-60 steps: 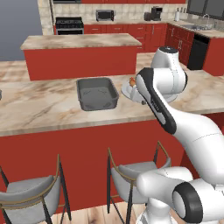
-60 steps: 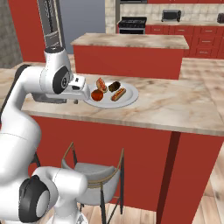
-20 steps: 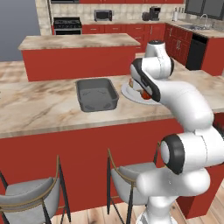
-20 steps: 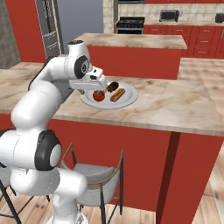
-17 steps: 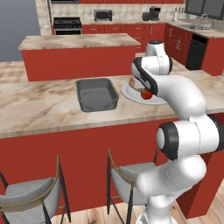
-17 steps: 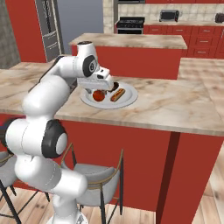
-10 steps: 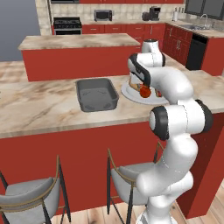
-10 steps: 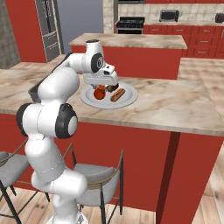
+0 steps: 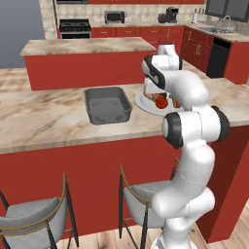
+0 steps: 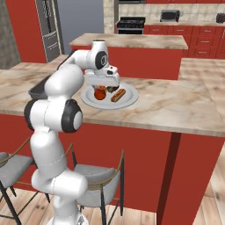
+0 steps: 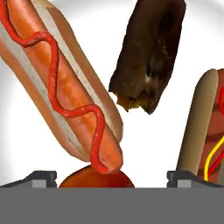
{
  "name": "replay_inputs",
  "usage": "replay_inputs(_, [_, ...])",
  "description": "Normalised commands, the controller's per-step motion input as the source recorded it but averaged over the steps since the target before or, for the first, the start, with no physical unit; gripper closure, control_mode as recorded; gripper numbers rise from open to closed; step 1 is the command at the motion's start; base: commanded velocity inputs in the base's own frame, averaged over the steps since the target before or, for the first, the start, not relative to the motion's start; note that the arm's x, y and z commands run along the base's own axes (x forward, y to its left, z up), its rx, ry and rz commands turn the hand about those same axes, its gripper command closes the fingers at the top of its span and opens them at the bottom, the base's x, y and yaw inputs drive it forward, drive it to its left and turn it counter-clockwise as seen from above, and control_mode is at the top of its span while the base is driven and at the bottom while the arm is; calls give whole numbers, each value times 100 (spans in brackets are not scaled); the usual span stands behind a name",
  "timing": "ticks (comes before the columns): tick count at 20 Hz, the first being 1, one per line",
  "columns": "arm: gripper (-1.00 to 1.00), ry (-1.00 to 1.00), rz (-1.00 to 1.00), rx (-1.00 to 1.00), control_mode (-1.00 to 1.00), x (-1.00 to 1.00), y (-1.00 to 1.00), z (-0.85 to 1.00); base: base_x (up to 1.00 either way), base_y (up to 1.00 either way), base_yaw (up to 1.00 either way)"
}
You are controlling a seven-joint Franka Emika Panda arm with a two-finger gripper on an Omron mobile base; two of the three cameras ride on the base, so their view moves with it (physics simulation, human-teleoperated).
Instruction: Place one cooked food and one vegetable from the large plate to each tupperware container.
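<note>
- Gripper hangs low over the large plate, its jaws spread wide with nothing clamped between them.
- In the hand view the two dark fingertips stand far apart at the bottom, with the top of a red tomato showing between them.
- A hot dog with a wavy red line of ketchup lies across the white plate just past the tomato, its near end almost touching it.
- A dark brown piece of cooked food with a bitten, torn end lies beside the hot dog, apart from it.
- A second hot dog, with red and yellow lines of sauce, shows at the right edge of the hand view.
- The plate sits on the marble counter; from the right base view the tomato and a hot dog lie side by side on it under the hand.
- A dark grey tub stands on the same counter near the plate, not touching it; its inside looks bare.
</note>
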Motion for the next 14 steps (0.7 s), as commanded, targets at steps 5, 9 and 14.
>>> replay_inputs(5, [-100,4,0,0,-100,-58,26,-2,0,0,0])
replay_inputs(9, [-100,0,0,0,-100,-16,18,-6,0,0,0])
replay_inputs(14, [-100,0,0,0,-100,5,-4,-13,0,0,0])
